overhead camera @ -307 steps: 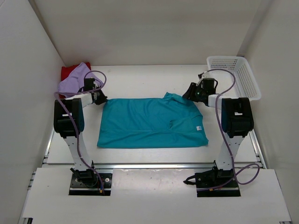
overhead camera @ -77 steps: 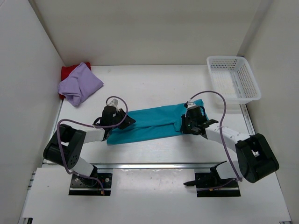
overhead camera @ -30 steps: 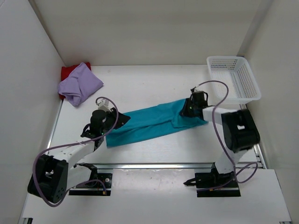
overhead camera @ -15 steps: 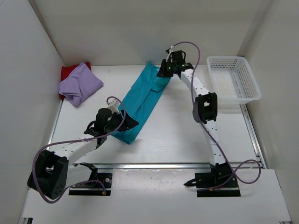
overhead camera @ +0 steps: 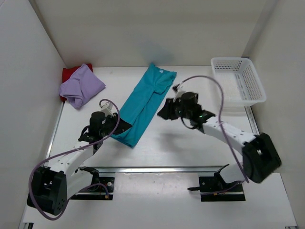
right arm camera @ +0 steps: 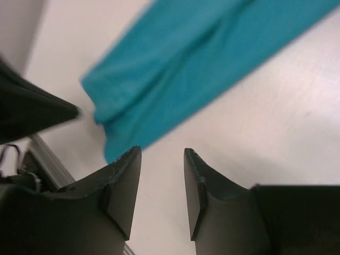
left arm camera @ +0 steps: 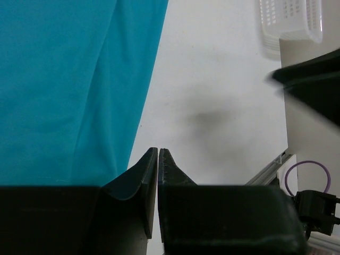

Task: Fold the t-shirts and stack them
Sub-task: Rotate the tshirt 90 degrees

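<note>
Released, the teal t-shirt (overhead camera: 143, 101) lies as a smooth diagonal strip; the right gripper (overhead camera: 161, 115) has withdrawn beside it, jaws spread. The left gripper (overhead camera: 125, 127), pressed together, sits at its near hem. A crumpled lavender t-shirt (overhead camera: 82, 86) overlaps the red t-shirt (overhead camera: 69, 73) far left; a lattice basket (overhead camera: 253, 85) stands far right.

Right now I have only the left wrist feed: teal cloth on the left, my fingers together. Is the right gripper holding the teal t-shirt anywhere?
Observer: No. The right gripper is open with nothing between its fingers, over bare table just off the teal t-shirt.
Operator: How does that shirt lie overall?
Observer: As a long narrow strip. It runs diagonally from its near end by the left gripper up to the table's far edge.
Operator: And the other two shirts?
Observer: Both are in the far left corner. The lavender t-shirt lies bunched on top of the dark red t-shirt.
</note>
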Robot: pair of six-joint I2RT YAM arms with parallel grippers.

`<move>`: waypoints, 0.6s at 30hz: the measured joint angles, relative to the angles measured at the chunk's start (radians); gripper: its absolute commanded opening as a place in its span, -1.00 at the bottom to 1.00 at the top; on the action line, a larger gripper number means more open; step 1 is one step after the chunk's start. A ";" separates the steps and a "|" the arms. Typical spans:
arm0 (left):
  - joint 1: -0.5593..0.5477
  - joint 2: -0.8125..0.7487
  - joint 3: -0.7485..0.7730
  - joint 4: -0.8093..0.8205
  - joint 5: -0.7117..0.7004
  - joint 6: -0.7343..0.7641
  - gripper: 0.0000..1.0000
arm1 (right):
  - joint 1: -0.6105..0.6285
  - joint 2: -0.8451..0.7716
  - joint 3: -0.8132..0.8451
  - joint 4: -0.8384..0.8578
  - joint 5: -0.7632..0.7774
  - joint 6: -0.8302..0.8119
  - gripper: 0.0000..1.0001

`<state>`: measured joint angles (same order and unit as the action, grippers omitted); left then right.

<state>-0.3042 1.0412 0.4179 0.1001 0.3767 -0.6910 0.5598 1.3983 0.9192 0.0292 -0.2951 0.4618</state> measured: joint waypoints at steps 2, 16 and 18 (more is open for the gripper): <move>0.015 -0.013 0.000 -0.006 0.000 0.006 -0.69 | 0.051 0.066 -0.080 0.080 0.021 0.056 -0.23; 0.039 -0.013 0.001 -0.050 -0.006 0.037 -0.61 | 0.235 0.538 0.066 0.297 0.089 0.264 -0.74; 0.039 -0.012 0.001 -0.056 -0.007 0.041 -0.60 | 0.221 0.540 0.054 0.303 0.082 0.276 -0.93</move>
<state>-0.2657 1.0294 0.4191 0.0441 0.3695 -0.6502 0.7807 1.9381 0.9733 0.3321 -0.2131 0.7376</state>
